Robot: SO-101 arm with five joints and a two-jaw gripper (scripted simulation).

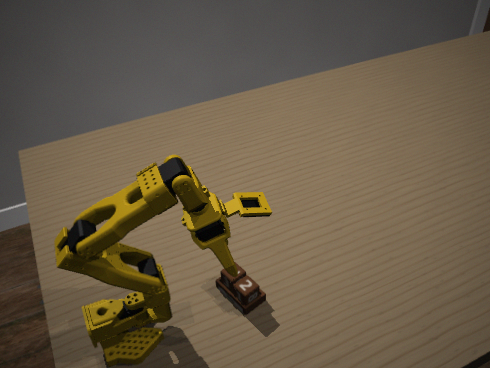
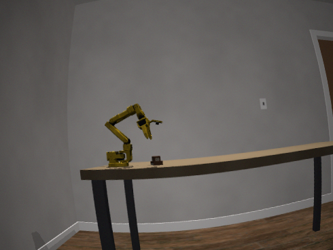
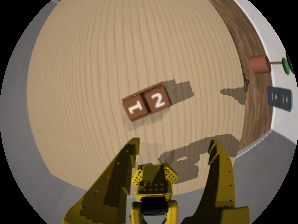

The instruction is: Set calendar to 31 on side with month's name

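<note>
Grey walls rise behind a pale wood table, whose dark legs stand on a brown plank floor. A light switch is on the wall, with part of a door at the right edge of the exterior view. In the wrist view a reddish pot shows beyond the table's edge.

The yellow arm is folded at its elbow and reaches out over the tray. Its pincer points down, its fingers part-way apart with nothing between them, above the tray and well apart from it.

The dark brown tray lies flat on the table, near the arm's base. Two brown cubes stand in it side by side: one cube has a white 1 on its top, the other cube a white 2. That second cube also carries a white marking on a side face, too small to read. No month's name can be seen.
</note>
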